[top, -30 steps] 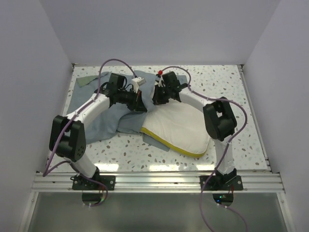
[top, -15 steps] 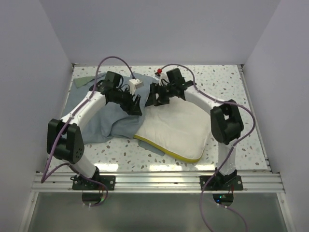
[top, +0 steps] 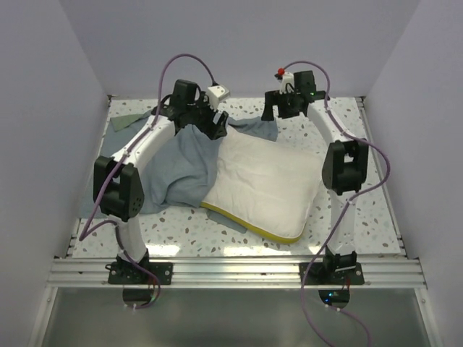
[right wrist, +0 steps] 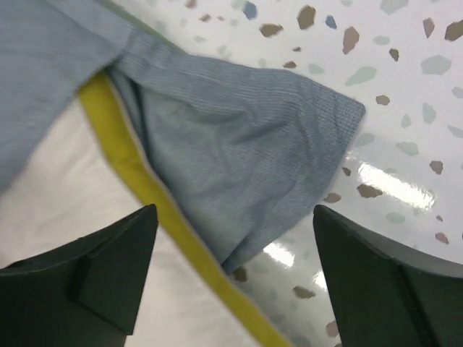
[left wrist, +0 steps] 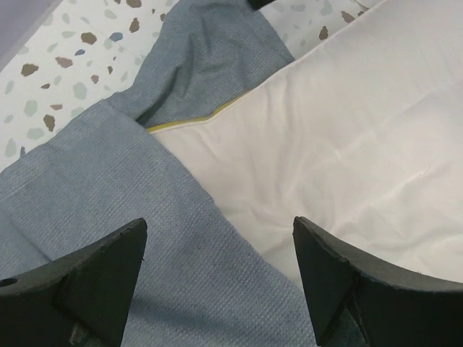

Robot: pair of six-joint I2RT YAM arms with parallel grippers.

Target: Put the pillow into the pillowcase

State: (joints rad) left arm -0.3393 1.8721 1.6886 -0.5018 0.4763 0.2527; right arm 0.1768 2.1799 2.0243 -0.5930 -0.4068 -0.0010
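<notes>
Spread wide with nothing between its fingers, the left gripper (top: 217, 126) is held above the far-left corner of the pillow (top: 264, 181), where the cream-white top is overlapped by the grey-blue pillowcase (top: 170, 163). The right gripper (top: 278, 110) is likewise opened and empty, raised over the far edge at about 12 o'clock from the pillow's middle. Beneath it, in the right wrist view, a corner of pillowcase cloth is seen lying on the terrazzo table (top: 362, 137) beside the pillow's yellow border. The pillow is laid flat at the table's centre, mostly uncovered, with its yellow border shown along the near side toward 6 o'clock. The pillowcase is bunched at 9 to 10 o'clock of the pillow, and a fold is carried across the far edge toward 12 o'clock.
</notes>
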